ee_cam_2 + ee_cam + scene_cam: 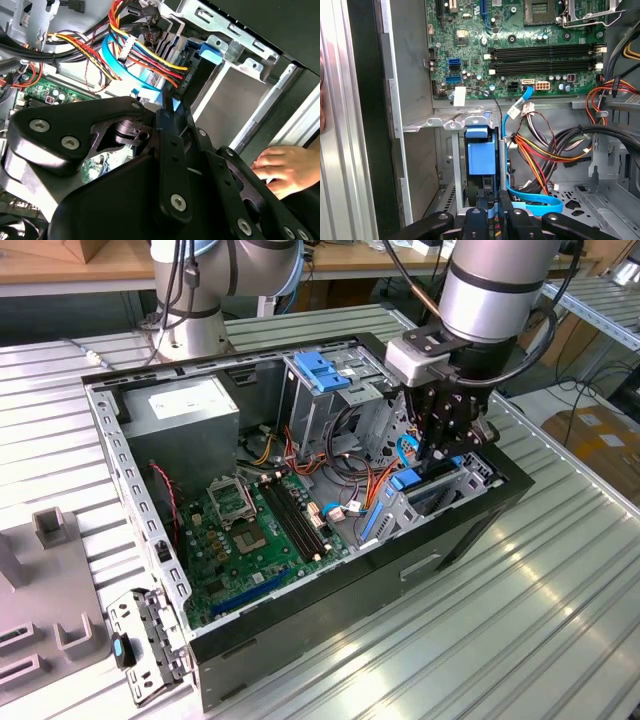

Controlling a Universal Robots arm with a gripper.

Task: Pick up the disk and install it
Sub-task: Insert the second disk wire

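The disk [432, 498] stands on edge in the drive bay at the front corner of the open computer case [300, 610], on the exterior view's right. Its blue side rail [481, 155] faces up out of the slot in the first wrist view. My gripper [438, 455] hangs straight over it. In the first wrist view the gripper [494, 212] has its fingers drawn close together, with a thin blue strip pinched between them. In the second wrist view one black finger [170, 150] reaches down beside the bay's grey wall [235, 100].
A person's hand [285, 170] rests on the table beyond the case's edge by the bay. Blue, red and yellow cables [535, 150] lie loose next to the slot. A grey box [185, 415], a silver cage with a blue cap [325, 370] and the motherboard [250, 530] occupy the case.
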